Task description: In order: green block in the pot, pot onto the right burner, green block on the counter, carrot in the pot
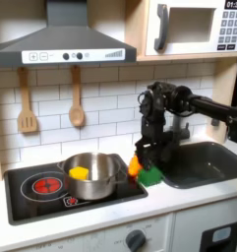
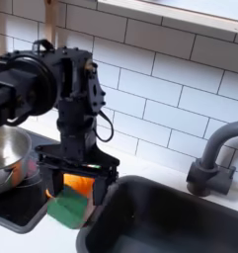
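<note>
Centre of the first exterior view: black gripper point(image 1: 143, 162) hangs open over the orange carrot point(image 1: 136, 167) above the green block point(image 1: 149, 178), beside the steel pot point(image 1: 90, 175) holding a yellow chunk point(image 1: 80, 172); dark sink point(image 1: 204, 162) right.

Pot point(image 1: 91, 175) on right burner point(image 1: 108, 189)

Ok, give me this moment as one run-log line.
pot: on right burner, yellow chunk inside | green block: on counter beside sink | gripper: low over carrot, jaws open
</note>
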Controlling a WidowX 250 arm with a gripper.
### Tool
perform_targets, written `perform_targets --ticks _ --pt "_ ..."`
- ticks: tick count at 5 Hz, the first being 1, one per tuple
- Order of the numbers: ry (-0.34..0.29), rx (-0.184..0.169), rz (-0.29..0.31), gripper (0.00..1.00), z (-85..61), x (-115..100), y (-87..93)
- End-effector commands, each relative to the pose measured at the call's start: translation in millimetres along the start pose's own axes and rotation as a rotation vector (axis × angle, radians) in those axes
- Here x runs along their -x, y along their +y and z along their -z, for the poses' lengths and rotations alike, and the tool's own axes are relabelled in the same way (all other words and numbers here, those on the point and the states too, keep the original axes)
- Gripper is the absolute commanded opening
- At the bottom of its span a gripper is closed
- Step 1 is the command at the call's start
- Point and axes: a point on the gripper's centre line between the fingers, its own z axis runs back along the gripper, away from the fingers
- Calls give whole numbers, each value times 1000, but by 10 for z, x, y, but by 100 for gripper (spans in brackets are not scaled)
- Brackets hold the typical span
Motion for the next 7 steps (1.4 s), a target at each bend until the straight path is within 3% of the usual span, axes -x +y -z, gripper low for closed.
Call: perform_targets --ticks 1,2,4,5,7 --pt "-63 10 18 100 -194 -180 29" --pt "-54 9 38 100 -167 -219 66" --pt "-11 8 252 100 -70 -250 212" --pt "-2 20 306 100 -19 -251 263" --pt "4 75 471 100 6 -254 125"
